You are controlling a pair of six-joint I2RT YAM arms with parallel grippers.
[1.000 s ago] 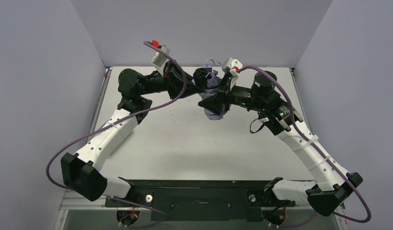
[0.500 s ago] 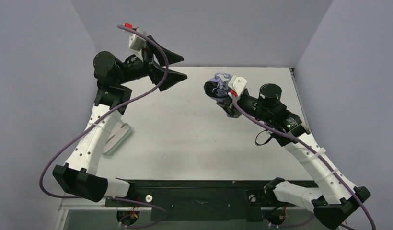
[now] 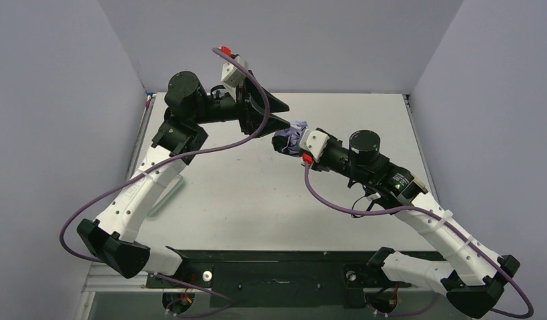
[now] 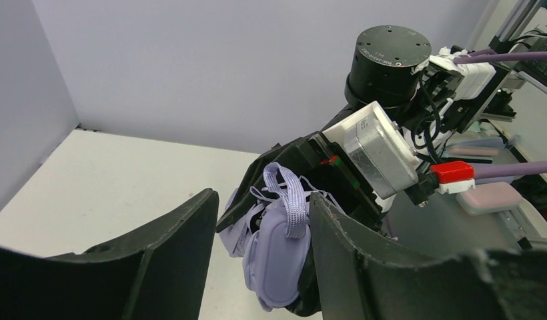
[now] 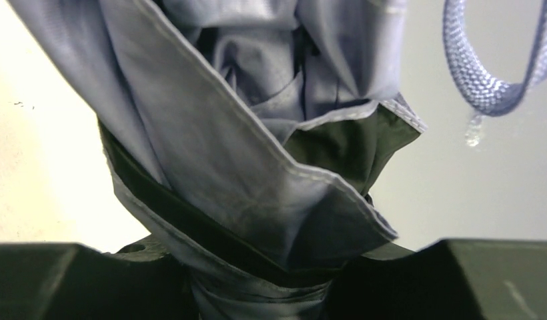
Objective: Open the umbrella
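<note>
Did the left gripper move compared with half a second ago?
Yes. The left gripper has moved right, away from the left wall, and is now open, close to the umbrella.

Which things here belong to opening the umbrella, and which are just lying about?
Job:
- umbrella, still folded
- its handle with loop
- right pincer, shut on the umbrella
- left pincer, open near the handle

Lying about:
- pale oblong case, partly hidden by the left arm
- pink box in the background
</note>
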